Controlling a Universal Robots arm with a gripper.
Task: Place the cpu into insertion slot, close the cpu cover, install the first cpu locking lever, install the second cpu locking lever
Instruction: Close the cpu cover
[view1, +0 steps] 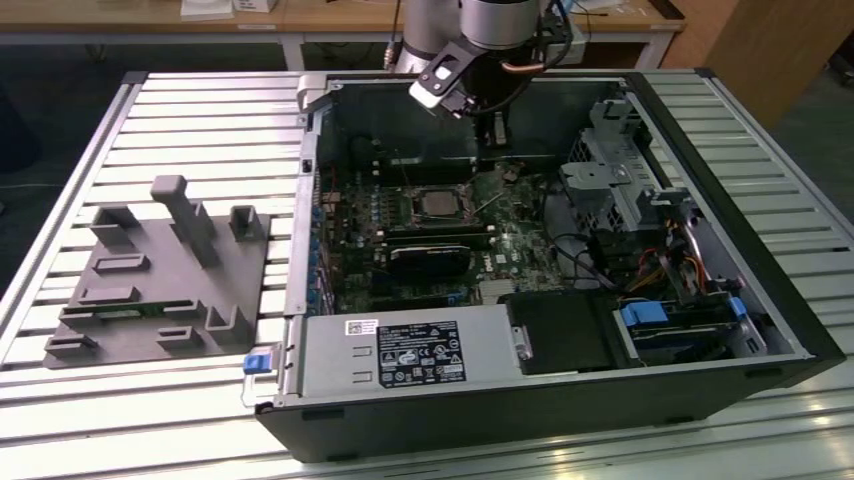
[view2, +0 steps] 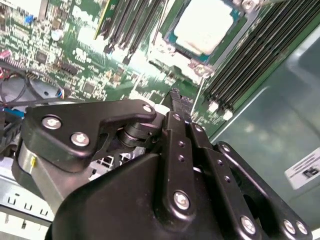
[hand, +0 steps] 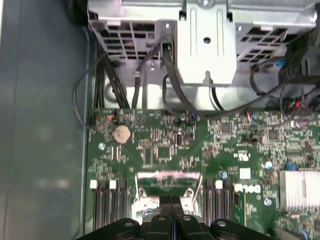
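Note:
In the exterior view the open computer case (view1: 534, 260) lies on the table with the motherboard facing up. The cpu (view1: 438, 203), a grey square, lies in the insertion slot (view1: 412, 193) mid-board; in the second wrist view the cpu (view2: 205, 25) shows pale. A silvery frame, the cpu cover (view2: 197, 64), lies around it. I cannot tell how the locking levers stand. My gripper (view1: 495, 130) hangs above the board's far part, beyond the slot, apart from it. In both wrist views its black fingers (hand: 171, 201) press together with nothing between them, and the gripper (view2: 175, 96) points at the board near the slot.
A grey fixture plate (view1: 147, 280) with upright blocks lies at the exterior view's left. Inside the case are a black card (view1: 427, 258), the power supply (view1: 400, 352), a metal drive cage (view1: 607, 180) and loose cables (hand: 125, 75). Long memory slots (view2: 250, 55) flank the socket.

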